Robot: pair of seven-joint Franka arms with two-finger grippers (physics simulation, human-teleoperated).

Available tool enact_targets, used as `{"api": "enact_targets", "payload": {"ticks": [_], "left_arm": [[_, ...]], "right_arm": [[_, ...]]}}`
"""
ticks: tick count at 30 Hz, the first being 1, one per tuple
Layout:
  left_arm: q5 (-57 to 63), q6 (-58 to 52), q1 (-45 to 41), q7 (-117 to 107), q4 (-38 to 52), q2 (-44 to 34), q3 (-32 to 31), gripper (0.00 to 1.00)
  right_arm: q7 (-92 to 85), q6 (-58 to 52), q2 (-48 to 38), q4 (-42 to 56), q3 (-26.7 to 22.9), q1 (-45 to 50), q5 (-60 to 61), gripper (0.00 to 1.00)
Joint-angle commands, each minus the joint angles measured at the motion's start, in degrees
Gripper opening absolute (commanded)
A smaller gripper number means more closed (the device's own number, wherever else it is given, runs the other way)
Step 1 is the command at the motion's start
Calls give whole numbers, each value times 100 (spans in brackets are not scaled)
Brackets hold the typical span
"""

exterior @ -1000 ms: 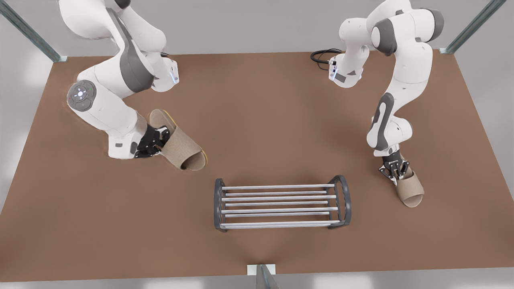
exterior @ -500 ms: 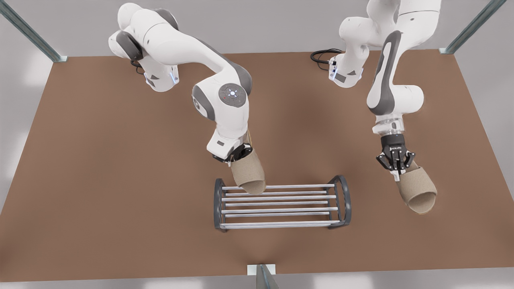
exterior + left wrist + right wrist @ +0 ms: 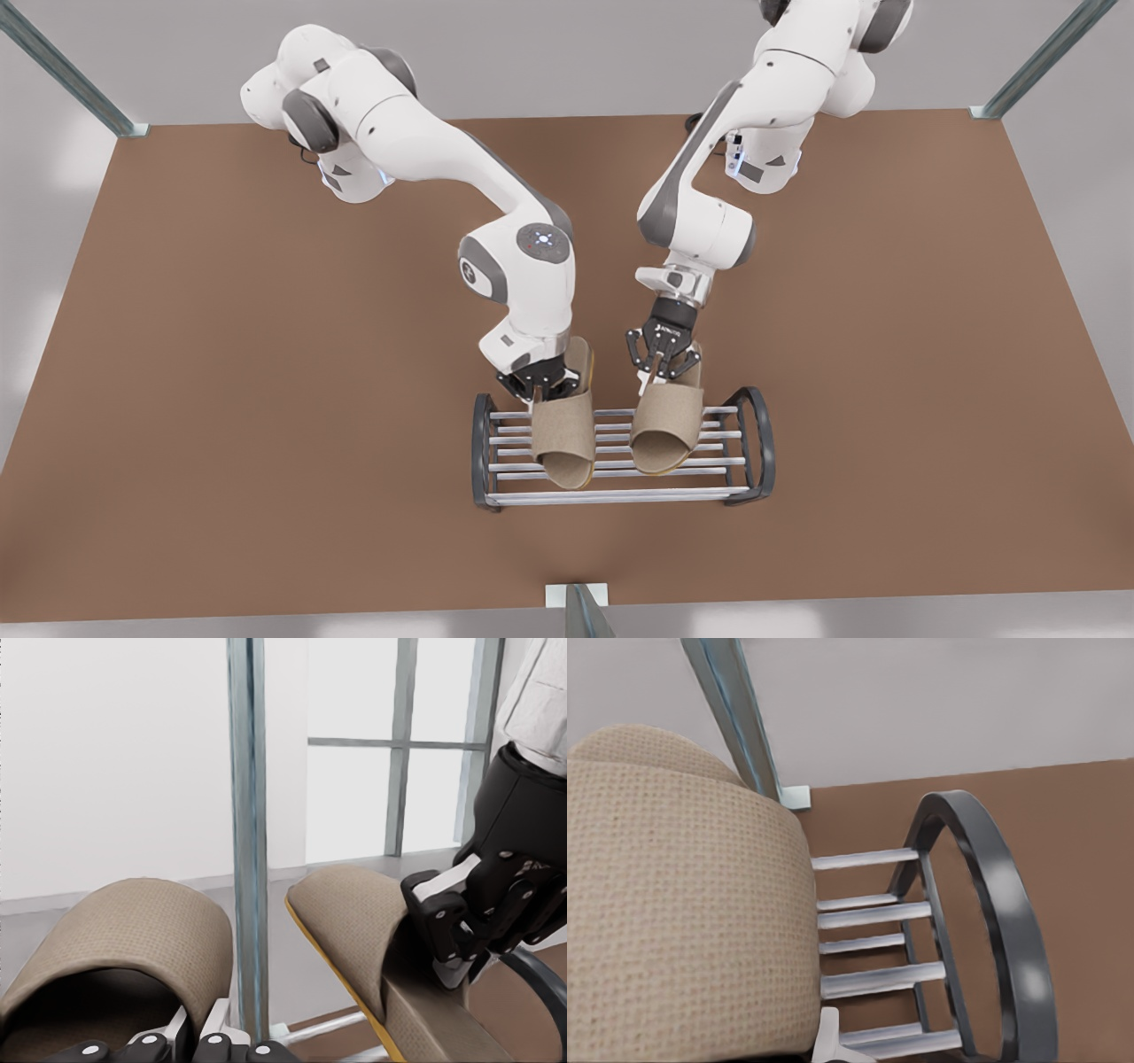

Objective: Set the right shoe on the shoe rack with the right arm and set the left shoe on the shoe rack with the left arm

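Shoe rack (image 3: pixel 620 498): low, long silvery round bars between two dark grey rounded end frames, standing on the brown matte surface (image 3: pixel 221 399) near its near edge; the right wrist view shows one end frame (image 3: pixel 1001 904) as a smooth, glossy arch. Right slipper (image 3: pixel 563 434): open-toed, beige woven upper with a coarse knit grain, thin yellow edge along the sole; it lies lengthwise over the bars in the left half of the rack in the front view, toe toward the near edge, heel overhanging the far bar. Right gripper (image 3: pixel 538 385): black fingers pinching the far rim of this slipper's upper band, seen also in the left wrist view (image 3: pixel 452 961). Left slipper (image 3: pixel 664 425): same make and weave, just beside its pair toward the front view's right, apart from it, toe likewise near. Left gripper (image 3: pixel 663 359): fingers (image 3: pixel 190 1041) closed on the rim of this slipper's band. Whether either sole touches the bars cannot be told. Half a second earlier the right slipper had only its toe over the far bar, and the left slipper hung above the surface well to the right of the rack; both have since come over the bars.
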Motion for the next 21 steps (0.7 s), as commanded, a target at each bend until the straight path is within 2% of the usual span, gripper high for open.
{"api": "enact_targets", "payload": {"ticks": [1, 8, 13, 15, 16, 17, 18, 19, 21], "left_arm": [[-150, -20, 27, -6409, 224, 280, -2, 21], [-255, -20, 448, -6418, 453, 790, -2, 21], [-203, -12, 422, -6418, 392, 790, -2, 21], [-194, 6, 413, -6418, 304, 781, 6, 46], [-194, 6, 422, -6418, 304, 781, -2, 95], [-194, 6, 431, -6427, 295, 781, -2, 100], [-194, 6, 422, -6436, 260, 781, 6, 100], [-203, 6, 422, -6445, 243, 781, -2, 100], [-203, 6, 422, -6445, 216, 781, 6, 100]], "right_arm": [[1825, 543, 96, 3, -1, 33, -149, 21], [1869, 859, 474, 3, -9, 200, -404, 21], [1860, 895, 553, 3, -9, 323, -431, 21], [1869, 903, 553, 12, -9, 411, -431, 21], [1878, 903, 553, 12, -18, 472, -422, 21], [1878, 903, 553, 12, -10, 481, -422, 38], [1896, 903, 553, 12, -9, 507, -422, 84], [1887, 930, 553, 12, -53, 516, -422, 100], [1834, 1035, 553, 12, -62, 507, -431, 100]]}}
